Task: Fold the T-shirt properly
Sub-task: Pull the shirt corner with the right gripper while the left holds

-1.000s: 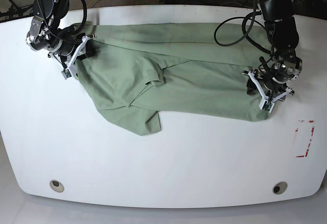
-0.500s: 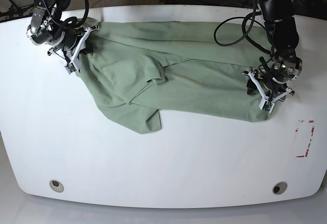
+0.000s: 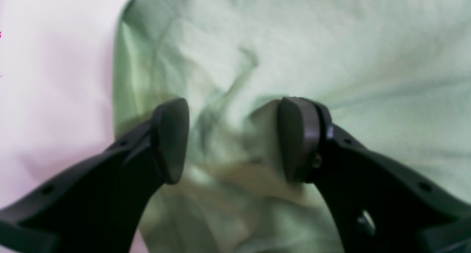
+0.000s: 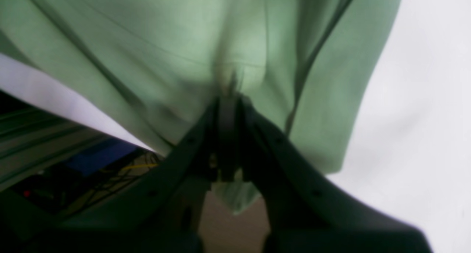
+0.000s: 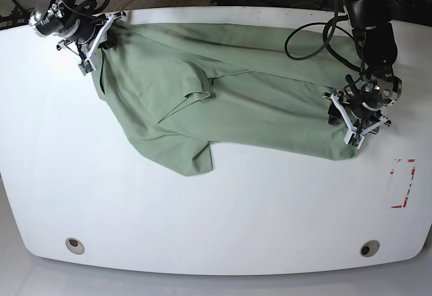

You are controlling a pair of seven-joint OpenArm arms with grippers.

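The pale green T-shirt (image 5: 229, 100) lies spread and wrinkled across the white table (image 5: 202, 215). At the table's far left corner my right gripper (image 5: 102, 33) is shut on the shirt's edge. In the right wrist view the closed jaws (image 4: 228, 98) pinch a fold of T-shirt (image 4: 176, 47) that hangs taut from them over the table's edge. Over the shirt's right end stands my left gripper (image 5: 343, 122). In the left wrist view it (image 3: 233, 139) is open, with bunched T-shirt (image 3: 331, 54) cloth lying between the fingertips (image 3: 171, 139), which do not press on it.
A red-marked rectangle (image 5: 403, 183) sits near the table's right edge. Two round holes (image 5: 75, 245) (image 5: 369, 247) are near the front edge. Cables and dark gear lie beyond the far edge, and the floor shows below the table's corner in the right wrist view.
My right gripper closed on the shirt's left edge and pulled it back toward the far left corner, stretching that side. The left arm has stayed still.
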